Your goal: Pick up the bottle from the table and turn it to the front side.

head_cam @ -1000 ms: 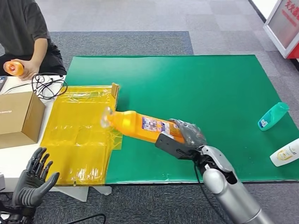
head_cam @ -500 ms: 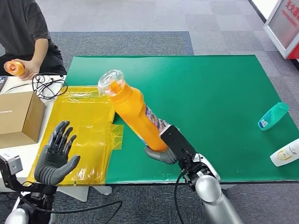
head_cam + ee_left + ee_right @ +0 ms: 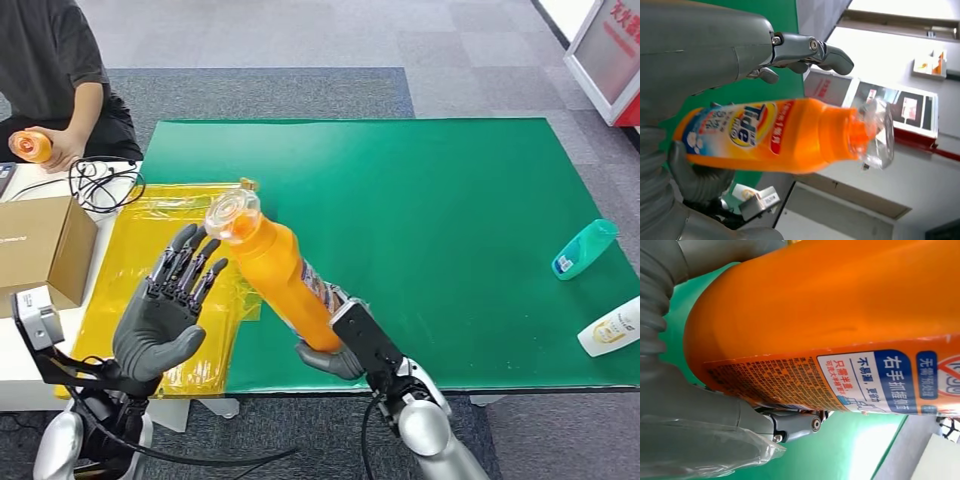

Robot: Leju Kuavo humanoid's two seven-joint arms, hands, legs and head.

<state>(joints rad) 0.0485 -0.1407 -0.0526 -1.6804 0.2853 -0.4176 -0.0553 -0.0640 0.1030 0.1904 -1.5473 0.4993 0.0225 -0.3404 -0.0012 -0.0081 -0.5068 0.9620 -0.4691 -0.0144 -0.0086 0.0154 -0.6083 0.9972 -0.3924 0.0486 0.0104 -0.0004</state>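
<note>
Left robot hand [image 3: 162, 315] raised nearer, glossy orange bottle [image 3: 283, 270]

**Three cameras, one shared bottle**

The head view looks forward and down on the green table [image 3: 468, 200] from high. Both wrist views sit very close behind their hands, turned sideways. All three share the orange bottle [image 3: 283, 275] [image 3: 791, 135] [image 3: 836, 325].
</note>
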